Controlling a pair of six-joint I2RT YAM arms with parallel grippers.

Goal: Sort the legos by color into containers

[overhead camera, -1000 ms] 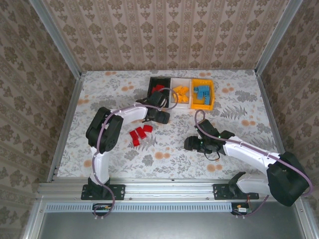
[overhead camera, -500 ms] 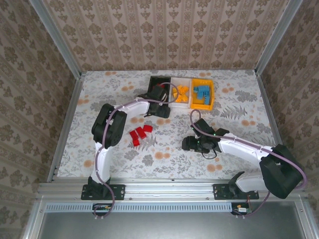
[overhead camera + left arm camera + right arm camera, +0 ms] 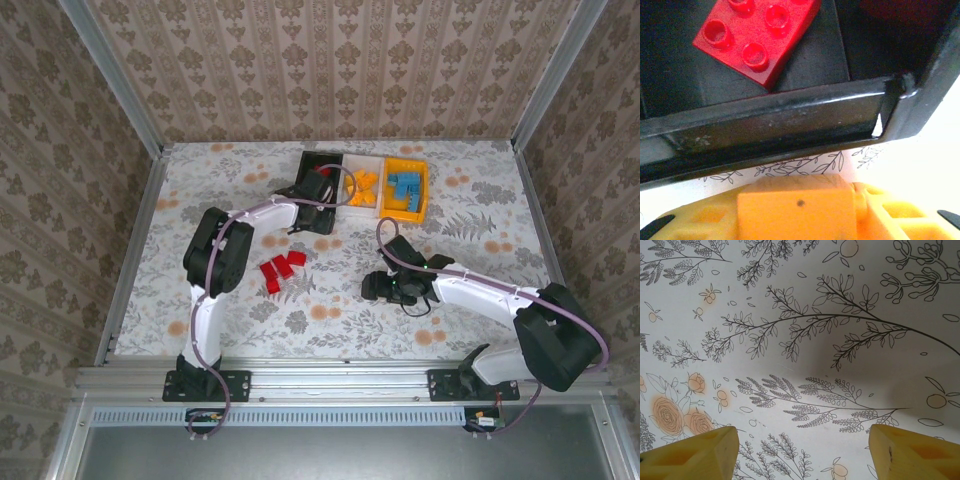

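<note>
Movement is seen mainly in the left arm: within the last second the left gripper (image 3: 318, 190) is shifted a little at the near rim of the black tray (image 3: 790, 110). Its fingers are now half open and closing on an orange brick between them, and a red brick (image 3: 757, 37) lies free inside this tray. The right gripper (image 3: 802, 440), fingers apart and empty, is shifted slightly toward the red bricks (image 3: 282, 268) left on the table, which are judged to be sorted next.

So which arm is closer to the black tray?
Left. The left gripper sits at the near rim of the black tray; the right gripper is over the table, well short of it.
</note>
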